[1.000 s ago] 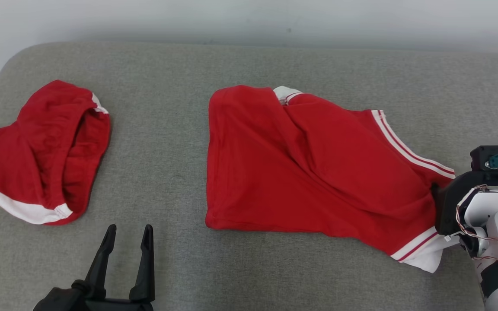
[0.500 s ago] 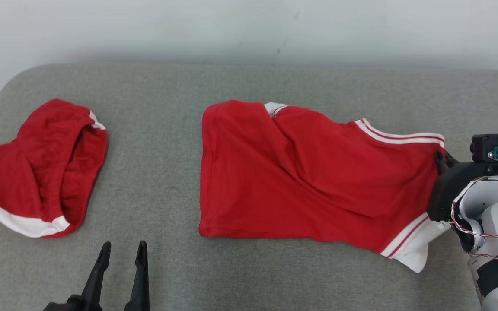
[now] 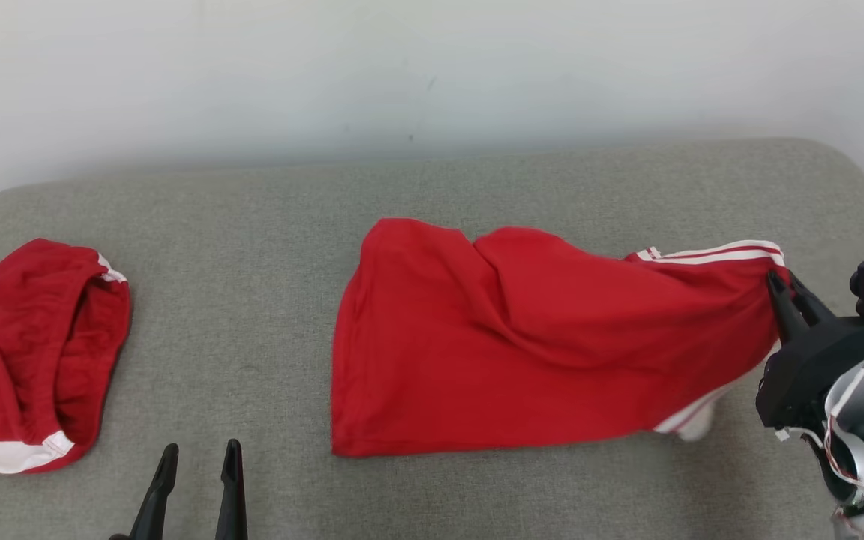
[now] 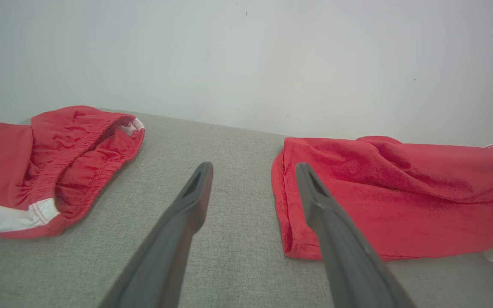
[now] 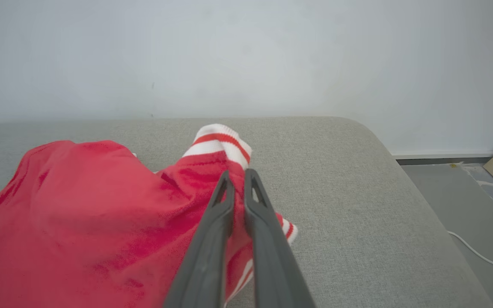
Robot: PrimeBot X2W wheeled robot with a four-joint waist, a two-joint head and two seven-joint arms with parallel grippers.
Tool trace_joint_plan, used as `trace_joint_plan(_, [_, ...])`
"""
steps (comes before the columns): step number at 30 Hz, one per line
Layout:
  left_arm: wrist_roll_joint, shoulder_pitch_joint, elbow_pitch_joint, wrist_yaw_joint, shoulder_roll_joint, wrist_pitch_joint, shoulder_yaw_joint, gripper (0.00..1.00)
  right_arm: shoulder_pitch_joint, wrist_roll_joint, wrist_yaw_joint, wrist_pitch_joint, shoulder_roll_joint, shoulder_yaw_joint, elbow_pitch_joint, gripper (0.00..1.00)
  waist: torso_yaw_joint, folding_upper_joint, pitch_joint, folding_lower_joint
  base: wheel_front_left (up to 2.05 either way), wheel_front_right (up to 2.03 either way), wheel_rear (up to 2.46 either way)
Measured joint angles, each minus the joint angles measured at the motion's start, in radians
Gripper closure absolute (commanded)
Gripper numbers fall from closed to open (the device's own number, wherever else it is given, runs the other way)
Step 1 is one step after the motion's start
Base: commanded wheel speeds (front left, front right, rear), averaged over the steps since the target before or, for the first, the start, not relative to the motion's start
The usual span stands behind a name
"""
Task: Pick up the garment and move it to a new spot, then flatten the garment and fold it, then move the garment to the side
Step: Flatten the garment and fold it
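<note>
In the head view, a red fabric garment with white striped trim (image 3: 537,345) is seen spread on a grey upholstered cushion (image 3: 252,225). Its right end is raised and pinched by the right gripper (image 3: 783,282). The left gripper (image 3: 201,450) is held parted and empty at the lower left, near a second, crumpled red garment (image 3: 27,352). In the left wrist view, the spread fingers are pointed between the two garments. In the right wrist view, the fingers are clamped together on the striped hem.

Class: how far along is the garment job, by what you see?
Done: the right gripper is shut on the red garment's striped edge. In hand: that end looks raised off the grey cushion. Left: relocating, flattening, folding, moving aside; the left gripper hangs open.
</note>
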Motion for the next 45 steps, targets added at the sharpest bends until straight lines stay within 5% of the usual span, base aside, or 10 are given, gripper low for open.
trace_joint_plan(7, [-0.006,-0.008,-0.003,0.004,0.000,0.000,-0.014,0.00,0.058,-0.027,0.000,0.094,0.064,-0.035,-0.106,1.00,-0.006,0.0000,0.009,0.0000,0.00,0.00,0.00])
trace_joint_plan(25, [-0.001,-0.066,0.006,-0.016,0.000,0.000,-0.043,0.00,-0.284,-0.179,0.000,-0.171,0.042,-0.168,0.547,1.00,0.119,0.0001,0.078,0.0001,0.00,0.00,0.00])
trace_joint_plan(26, [-0.001,-0.066,0.007,-0.018,0.000,0.000,-0.042,0.00,-0.304,-0.190,0.000,-0.194,0.042,-0.176,0.575,0.90,0.127,0.0001,0.082,0.0001,0.00,0.00,0.00])
trace_joint_plan(27, [-0.001,-0.068,0.009,-0.018,0.000,0.000,-0.042,0.00,-0.323,-0.206,0.000,-0.216,0.041,-0.186,0.603,0.00,0.134,0.0000,0.086,0.0001,0.00,0.00,0.00])
trace_joint_plan(37, [-0.004,-0.080,0.033,-0.017,0.000,0.000,-0.039,0.00,-0.400,-0.264,0.000,-0.417,0.034,-0.183,0.751,0.00,0.141,0.0001,0.091,0.0002,0.00,0.00,0.00])
trace_joint_plan(45, [0.000,-0.046,0.060,-0.009,0.000,0.000,-0.006,0.00,-0.249,-0.168,0.000,-0.637,0.034,-0.077,0.652,0.00,0.078,0.0000,0.029,0.0001,0.00,0.00,0.00])
